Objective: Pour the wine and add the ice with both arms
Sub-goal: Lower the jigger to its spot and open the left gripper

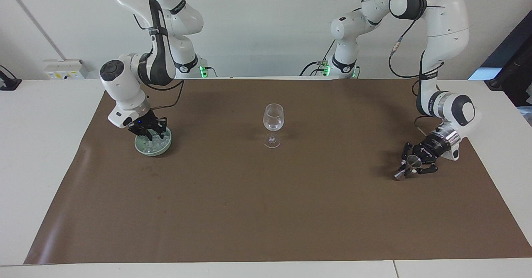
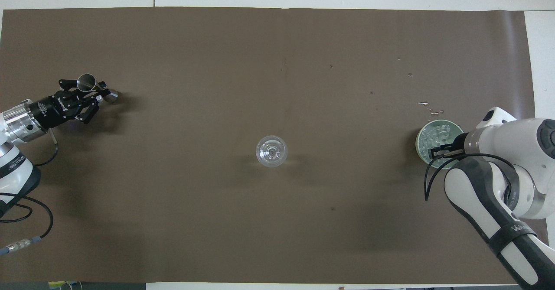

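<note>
Glassy ice (image 1: pixel 154 140) sits in green bowl (image 2: pixel 419 148) | right end effector (image 1: pixel 149 133) dips in from above, grip unclear | wine glass (image 1: pixel 273 122) sideways from bowl | left end effector (image 1: pixel 412 164) clamps metal cup (image 2: pixel 87 82), tipped sideways.

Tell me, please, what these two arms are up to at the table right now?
The right gripper is down in a green bowl of ice at the right arm's end of the brown mat. The left gripper holds a metal jigger, tilted, low over the mat at the left arm's end. A wine glass stands upright mid-table between them, with no ice cubes visible in it.
</note>
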Tool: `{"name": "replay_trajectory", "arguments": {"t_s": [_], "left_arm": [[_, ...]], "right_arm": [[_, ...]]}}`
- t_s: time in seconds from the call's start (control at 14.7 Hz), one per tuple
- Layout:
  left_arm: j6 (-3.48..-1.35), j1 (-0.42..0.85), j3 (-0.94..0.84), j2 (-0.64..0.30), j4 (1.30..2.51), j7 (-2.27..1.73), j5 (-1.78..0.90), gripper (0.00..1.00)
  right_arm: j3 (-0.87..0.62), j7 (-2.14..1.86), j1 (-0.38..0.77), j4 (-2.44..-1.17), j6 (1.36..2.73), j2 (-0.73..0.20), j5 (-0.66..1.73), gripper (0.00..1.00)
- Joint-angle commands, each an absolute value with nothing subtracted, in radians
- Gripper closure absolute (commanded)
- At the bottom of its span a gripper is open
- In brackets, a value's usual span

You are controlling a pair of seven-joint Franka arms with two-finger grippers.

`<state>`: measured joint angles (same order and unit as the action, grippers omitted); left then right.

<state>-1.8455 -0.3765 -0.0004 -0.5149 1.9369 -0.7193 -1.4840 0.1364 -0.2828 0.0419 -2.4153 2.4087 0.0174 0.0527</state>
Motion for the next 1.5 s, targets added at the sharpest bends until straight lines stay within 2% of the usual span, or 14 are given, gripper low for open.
{"name": "replay_trajectory", "arguments": {"t_s": [0.0, 0.27, 0.61, 0.75, 0.82, 0.88, 1.16, 1.43], "left_arm": [[-1.784, -0.425, -0.005, -0.497, 1.983, -0.68, -1.467, 1.0], [-1.692, -0.46, -0.005, -0.465, 2.063, -0.588, -1.46, 1.0], [-1.629, -0.477, -0.002, -0.445, 2.108, -0.546, -1.391, 1.0], [-1.618, -0.477, -0.002, -0.439, 2.12, -0.531, -1.373, 1.0], [-1.617, -0.479, -0.002, -0.439, 2.115, -0.526, -1.35, 0.61], [-1.617, -0.479, -0.002, -0.439, 2.112, -0.531, -1.336, 0.01], [-1.6, -0.492, 0.006, -0.443, 2.077, -0.512, -1.218, 0.0], [-1.588, -0.491, 0.028, -0.433, 1.967, -0.511, -1.001, 0.0]], "right_arm": [[0.13, -0.313, 0.026, -2.439, 2.43, 0.035, 0.066, 0.6], [0.13, -0.313, 0.028, -2.441, 2.43, 0.035, 0.066, 0.61], [0.132, -0.311, 0.028, -2.442, 2.43, 0.037, 0.066, 0.61], [0.13, -0.313, 0.028, -2.442, 2.43, 0.037, 0.066, 0.64], [0.132, -0.311, 0.028, -2.442, 2.43, 0.037, 0.066, 0.67], [0.13, -0.313, 0.028, -2.442, 2.43, 0.037, 0.066, 0.7], [0.13, -0.311, 0.028, -2.442, 2.43, 0.037, 0.066, 0.73], [0.13, -0.311, 0.037, -2.424, 2.419, 0.032, 0.066, 0.79]]}}
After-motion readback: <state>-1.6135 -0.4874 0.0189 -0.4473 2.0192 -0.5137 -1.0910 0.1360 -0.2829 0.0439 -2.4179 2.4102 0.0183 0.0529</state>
